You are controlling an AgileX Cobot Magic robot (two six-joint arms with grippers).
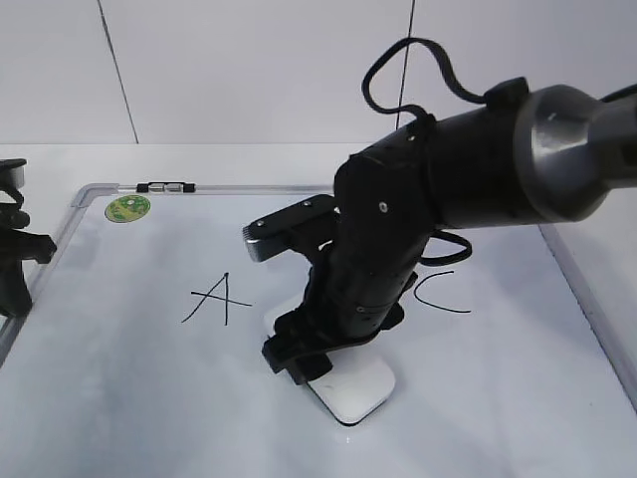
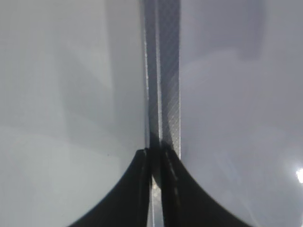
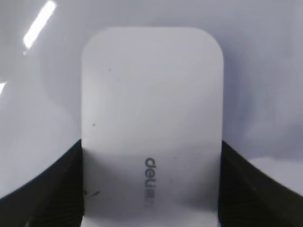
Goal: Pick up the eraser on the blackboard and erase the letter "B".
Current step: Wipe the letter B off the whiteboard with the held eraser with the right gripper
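The white eraser lies flat on the blackboard, front of centre. My right gripper reaches down onto it. In the right wrist view the eraser fills the middle of the frame with grey lettering on top, and the two black fingers press against its left and right sides. The letter "B" is hidden behind my right arm. My left gripper hangs at the board's left edge. In the left wrist view its fingers are shut and empty over the silver frame.
A slanted "A" is drawn left of the eraser and a "C" right of the arm. A green sticker and a small black-and-silver marker sit at the board's far left corner.
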